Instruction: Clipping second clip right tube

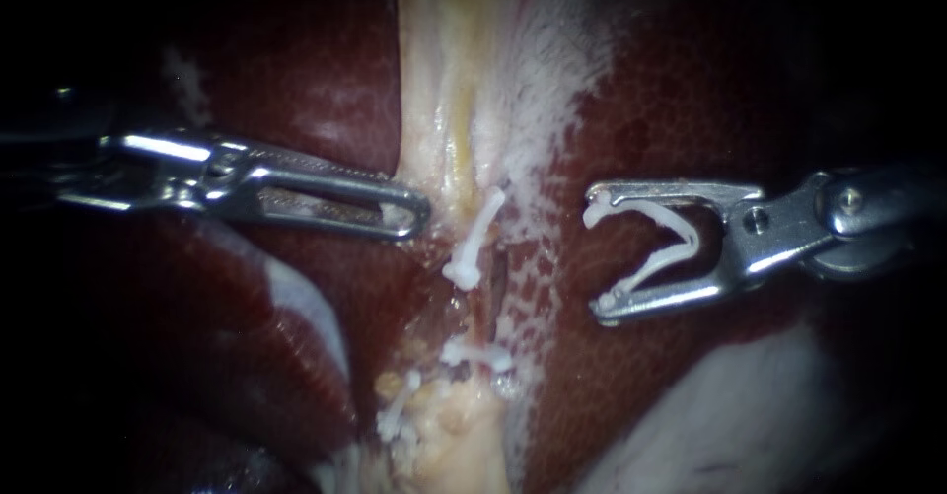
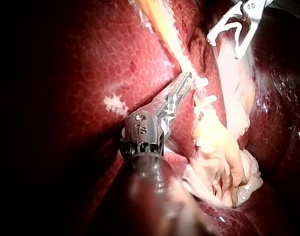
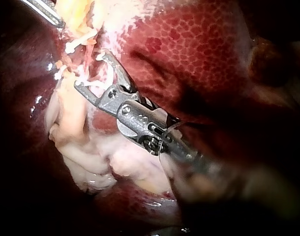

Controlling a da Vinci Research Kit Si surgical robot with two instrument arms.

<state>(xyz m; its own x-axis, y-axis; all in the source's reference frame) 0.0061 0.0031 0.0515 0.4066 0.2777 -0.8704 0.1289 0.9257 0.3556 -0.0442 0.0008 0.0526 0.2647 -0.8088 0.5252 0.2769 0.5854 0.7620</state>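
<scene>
Right instrument point(image 1: 595, 253): bright steel, two slim hooked jaws spread wide, coming in from the right over the mottled dark-red liver point(image 1: 691, 109). Seated between the jaws and touching both is an open clip point(image 1: 689, 241) (white plastic, V-shaped, one leg bowed). The tips stand apart from the tube area, to its right.

Left instrument point(image 1: 419, 220): steel, with long slotted jaws lying together and tissue gripped. Its rounded tip holds the left edge of the pale tissue band point(image 1: 444, 80), which is fibrous and cream with a yellow streak.

Right tube point(image 1: 491, 292): a thin dark-red strand just nearer than that band, between the two instruments. Its outline is hard to make out.

Closed white clips:
- Oblique clip point(image 1: 476, 240), at the strand's far end.
- Crosswise clip point(image 1: 475, 353), at its near end.
- Third clip point(image 1: 395, 413), near left, among crumbly yellow tissue.

Both shafts are lost in the dark margins.
</scene>
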